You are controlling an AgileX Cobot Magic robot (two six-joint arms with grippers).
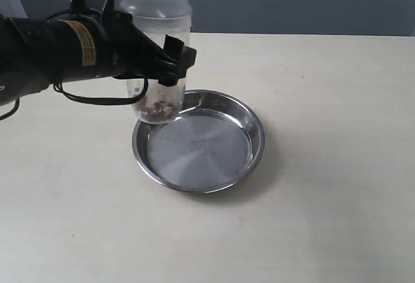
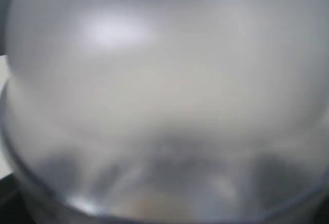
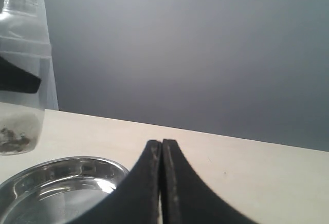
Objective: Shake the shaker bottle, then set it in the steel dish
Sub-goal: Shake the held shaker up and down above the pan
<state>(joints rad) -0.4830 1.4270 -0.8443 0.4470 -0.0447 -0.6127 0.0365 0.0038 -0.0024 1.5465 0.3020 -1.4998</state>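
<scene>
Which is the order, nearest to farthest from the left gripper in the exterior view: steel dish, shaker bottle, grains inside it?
1. The shaker bottle: upright, clamped in the left gripper.
2. The grains: at the bottle's bottom, just below the grip.
3. The steel dish: on the table, below the bottle, spreading rightward.

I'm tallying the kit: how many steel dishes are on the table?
1: the steel dish, middle of the table, shaker bottle at its far left rim. No others visible.
</scene>
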